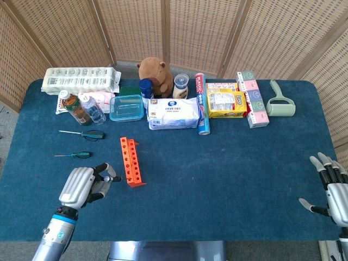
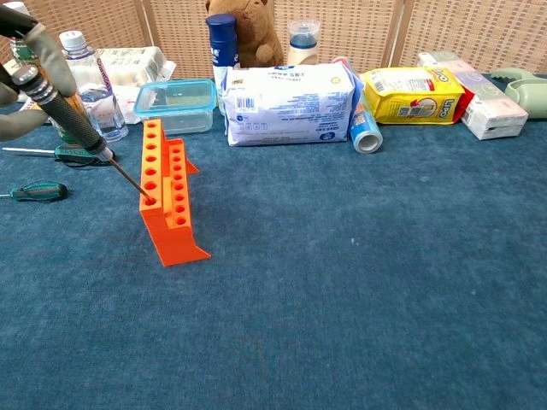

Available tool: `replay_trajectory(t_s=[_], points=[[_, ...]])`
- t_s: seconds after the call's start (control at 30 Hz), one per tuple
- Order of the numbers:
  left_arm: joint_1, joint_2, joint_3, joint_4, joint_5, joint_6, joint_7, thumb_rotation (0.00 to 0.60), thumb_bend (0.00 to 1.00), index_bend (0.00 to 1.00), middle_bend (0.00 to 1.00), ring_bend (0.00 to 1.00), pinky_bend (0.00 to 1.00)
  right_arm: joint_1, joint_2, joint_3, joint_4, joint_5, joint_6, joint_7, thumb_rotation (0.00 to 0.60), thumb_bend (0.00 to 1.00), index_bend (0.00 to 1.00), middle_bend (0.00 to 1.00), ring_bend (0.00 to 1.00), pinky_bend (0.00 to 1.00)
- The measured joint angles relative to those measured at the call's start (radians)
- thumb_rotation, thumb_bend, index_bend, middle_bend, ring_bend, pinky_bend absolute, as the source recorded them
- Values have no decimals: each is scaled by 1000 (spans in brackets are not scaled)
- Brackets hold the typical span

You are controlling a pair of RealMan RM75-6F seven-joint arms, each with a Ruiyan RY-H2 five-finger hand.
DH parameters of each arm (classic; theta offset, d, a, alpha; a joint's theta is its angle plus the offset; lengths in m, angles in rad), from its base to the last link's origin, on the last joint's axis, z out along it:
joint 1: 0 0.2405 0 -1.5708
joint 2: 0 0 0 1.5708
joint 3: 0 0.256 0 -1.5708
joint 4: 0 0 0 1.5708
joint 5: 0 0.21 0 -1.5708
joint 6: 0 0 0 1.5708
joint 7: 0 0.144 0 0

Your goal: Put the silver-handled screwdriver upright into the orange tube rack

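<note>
My left hand [image 1: 81, 186] [image 2: 38, 51] grips the silver-handled screwdriver [image 2: 75, 120] by its knurled handle, just left of the orange tube rack [image 1: 131, 161] [image 2: 167, 194]. The tool leans, handle up and to the left. Its thin shaft runs down to the right, and the tip sits in the nearest hole of the rack's taller row. In the head view the tool's front end [image 1: 112, 177] shows past the fingers. My right hand [image 1: 330, 186] hovers open at the table's right edge, far from the rack.
Two green-handled screwdrivers [image 1: 84, 134] [image 1: 75, 155] lie left of the rack. Behind it stand bottles [image 1: 73, 107], a clear lidded box [image 1: 126, 107], a wipes pack [image 1: 173, 113], a capybara plush [image 1: 155, 73], snack boxes [image 1: 227, 103] and a lint roller [image 1: 280, 103].
</note>
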Motion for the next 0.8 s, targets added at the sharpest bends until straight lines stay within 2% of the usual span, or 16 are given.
replay_trajectory(t_s=[0.2, 0.8], points=[[-46, -32, -48, 0, -111, 8, 56, 600, 422, 499, 1000, 1000, 1000, 2, 0, 1, 0, 4, -4, -1, 600, 0, 44, 0, 0, 0], [-142, -99, -100, 0, -300, 49, 154, 600, 422, 500, 1000, 1000, 1000, 0, 5, 2, -1, 5, -2, 13, 600, 0, 44, 0, 0, 0]])
